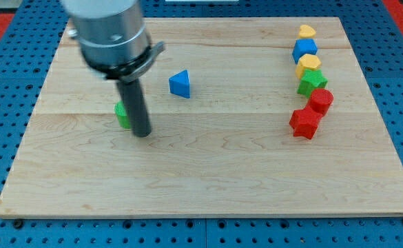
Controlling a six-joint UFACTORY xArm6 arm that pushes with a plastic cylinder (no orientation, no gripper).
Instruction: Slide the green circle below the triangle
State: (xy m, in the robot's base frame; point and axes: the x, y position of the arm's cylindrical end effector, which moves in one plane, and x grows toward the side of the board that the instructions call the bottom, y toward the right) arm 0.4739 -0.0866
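the green circle is being half hidden at centre-left by my tip, pressed against its right side (no jaws exist to open or close); from there it risks being shoved leftward, away from the blue triangle

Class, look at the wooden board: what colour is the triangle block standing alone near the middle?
Blue. The triangle shows clearly in the camera view, to the view's right of my tip.

Single view: high, angled down at wooden board (whole board visible), moderately close.
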